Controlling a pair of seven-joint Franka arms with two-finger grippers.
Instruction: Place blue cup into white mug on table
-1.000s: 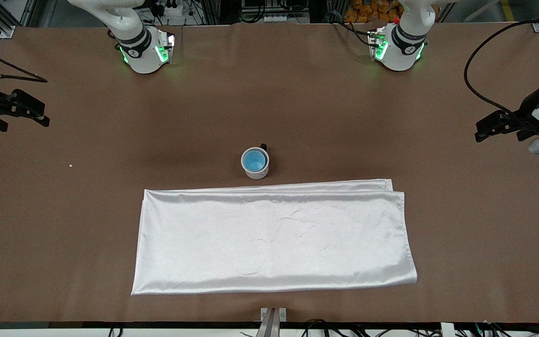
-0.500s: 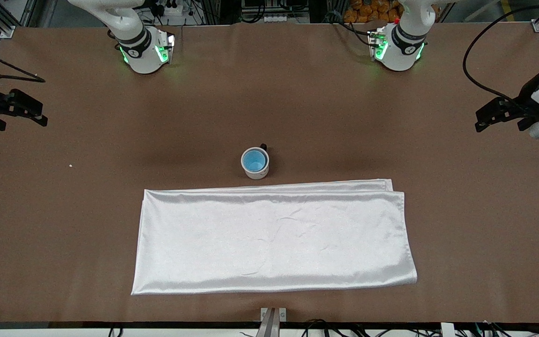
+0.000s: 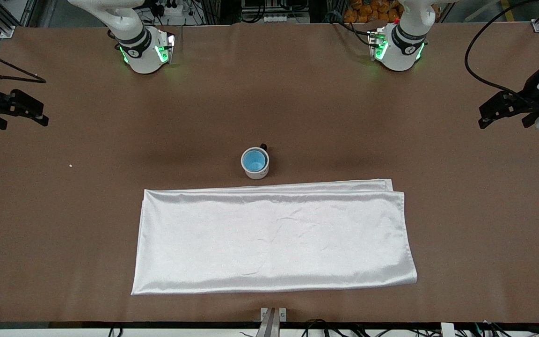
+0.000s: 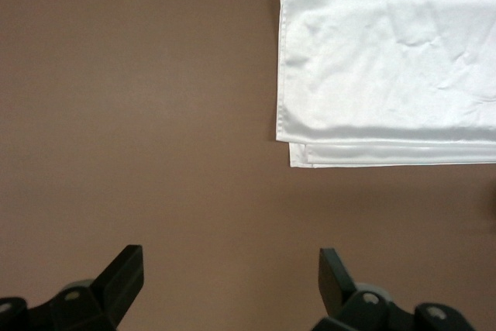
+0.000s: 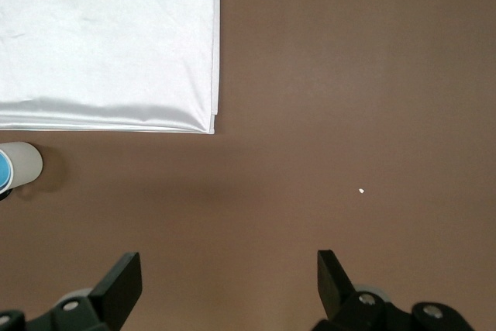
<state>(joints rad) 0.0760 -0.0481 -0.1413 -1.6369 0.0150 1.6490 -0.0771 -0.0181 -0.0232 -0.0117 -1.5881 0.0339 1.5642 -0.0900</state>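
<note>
The blue cup (image 3: 254, 161) sits inside the white mug (image 3: 256, 173), which stands upright on the brown table (image 3: 297, 103) near its middle, black handle turned toward the robots' bases. The mug's edge (image 5: 22, 164) also shows in the right wrist view. My left gripper (image 3: 484, 119) hangs open and empty over the table at the left arm's end. My right gripper (image 3: 42, 117) hangs open and empty over the right arm's end. Both are well away from the mug.
A folded white satin cloth (image 3: 274, 236) lies flat, nearer to the front camera than the mug. Its corners show in the wrist views (image 4: 387, 60) (image 5: 108, 44). A small white speck (image 3: 70, 165) lies on the table toward the right arm's end.
The left gripper has risen a little and drifted slightly toward the robots' bases. The right gripper has barely moved. Mug and cup are still.
</note>
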